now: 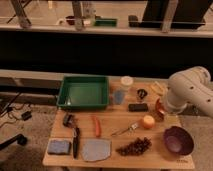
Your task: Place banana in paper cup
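On the counter (112, 117) a green tray (83, 92) is seen at ten o'clock, a purple bowl (178, 140) at four, grapes (134, 146) at five

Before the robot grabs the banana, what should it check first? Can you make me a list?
1. Banana free to grab: ok. It lies on the table at the far right, beside the arm, with nothing on it.
2. Paper cup upright: ok. It stands by the green tray.
3. Paper cup empty: cannot tell. Its inside is hidden.
4. Gripper ready: ok. It is open, raised at the right, between the banana and the round fruit.
5. Way to the cup clear: not ok. The blue cup stands right in front of it.
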